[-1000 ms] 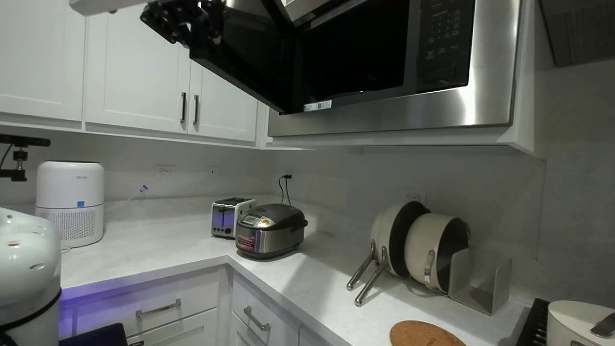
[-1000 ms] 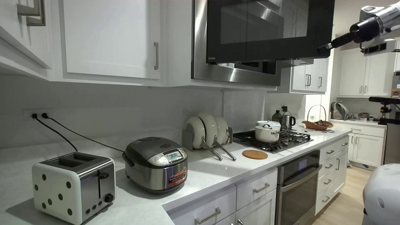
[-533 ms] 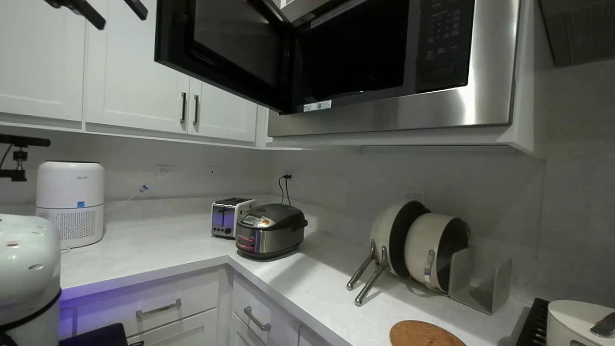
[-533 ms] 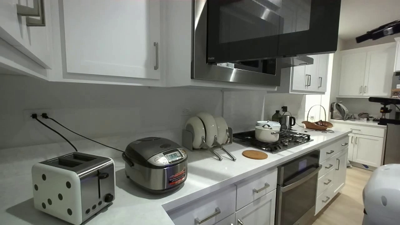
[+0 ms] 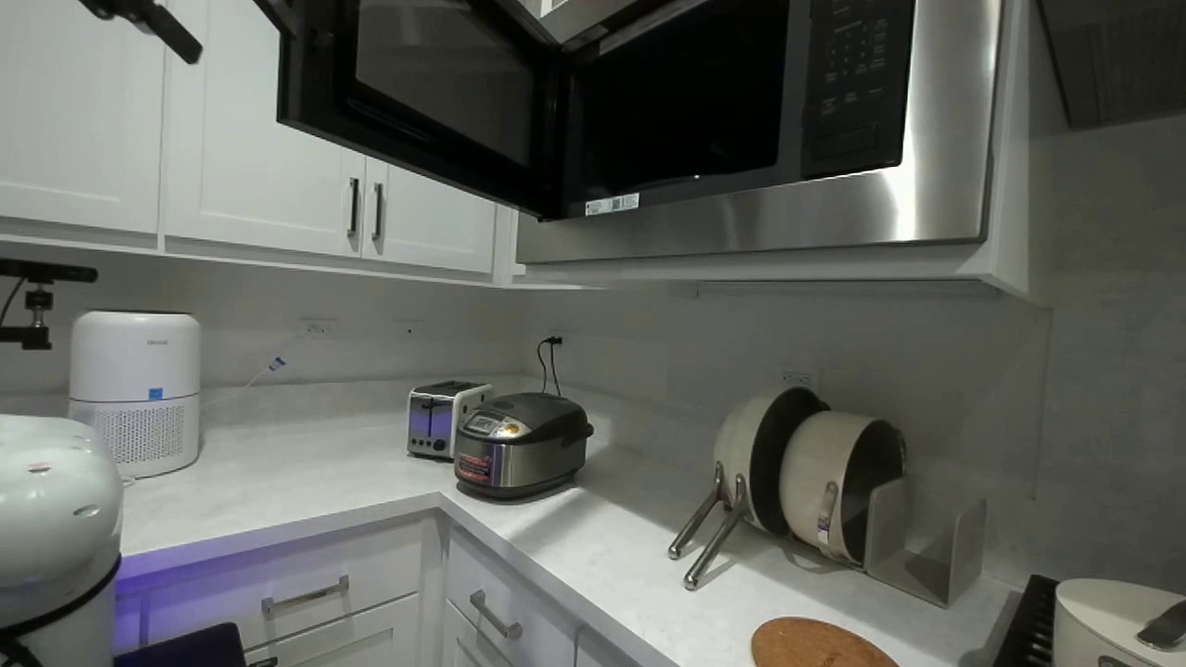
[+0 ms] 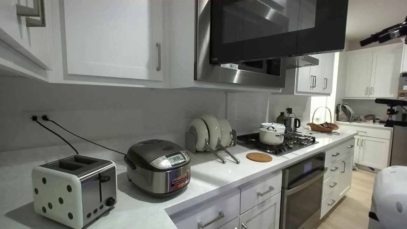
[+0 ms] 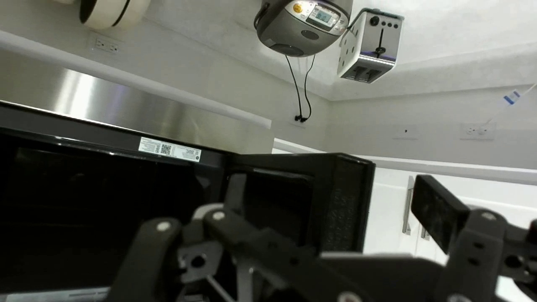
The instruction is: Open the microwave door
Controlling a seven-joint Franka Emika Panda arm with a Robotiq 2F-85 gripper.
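Note:
The microwave door (image 5: 435,102) stands swung out from the microwave (image 5: 760,218), whose dark cavity (image 5: 686,111) shows beside it. Its glossy black front (image 6: 254,51) faces an exterior view. My gripper (image 7: 335,195) is open, with one finger (image 7: 438,209) on the outer side of the door's free edge and the second overlapping its inner face in the wrist view. Nothing is clamped between them; whether a finger touches the door I cannot tell. At the top left of an exterior view one fingertip (image 5: 176,32) shows apart from the door; most of the arm is cut off.
White upper cabinets (image 5: 259,139) with bar handles flank the door's swing side. On the counter below stand a rice cooker (image 6: 159,168), a toaster (image 6: 74,190), racked pans (image 6: 210,132) and a cooktop with a white pot (image 6: 272,136). An air purifier (image 5: 139,394) is at the left.
My gripper has spread its fingers and drawn back from the door's edge, up and outward. The door has swung a little farther out from the microwave.

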